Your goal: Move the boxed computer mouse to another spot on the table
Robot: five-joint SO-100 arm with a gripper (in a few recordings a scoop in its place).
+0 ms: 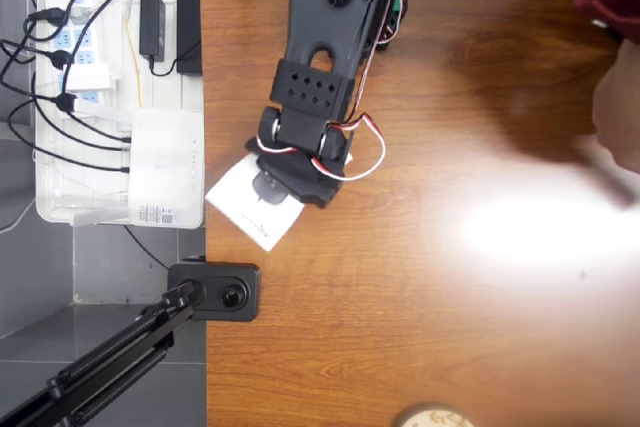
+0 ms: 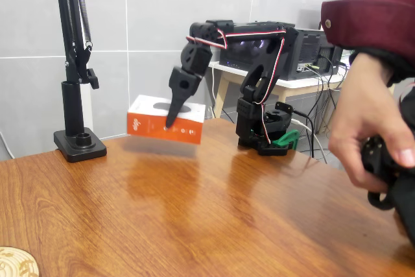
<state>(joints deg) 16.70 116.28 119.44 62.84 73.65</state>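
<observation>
The fingers (image 2: 174, 116) are clamped on the boxed computer mouse (image 2: 166, 121), one dark finger running down across the near face of the carton in the fixed view, left of centre in the frame. The carton hangs clear of the tabletop (image 2: 194, 212), with a soft shadow on the wood beneath it, so it is lifted rather than resting.

In the overhead view the gripper (image 1: 285, 182) covers the upper right part of the white carton (image 1: 245, 202), which sticks out toward the lower left of the frame from under the fingers. Its long axis runs on a diagonal, roughly lower left to upper right, and it sits at the left edge of the tabletop (image 1: 400, 327), just beside the white tray of power strips and cables (image 1: 60, 202).

The open stretch of wood lies to the right and toward the bottom of the overhead frame, so I judge the coming move to be a carry that way before setting down. A person's hand (image 2: 369, 128) works at the right edge of the fixed view.
</observation>
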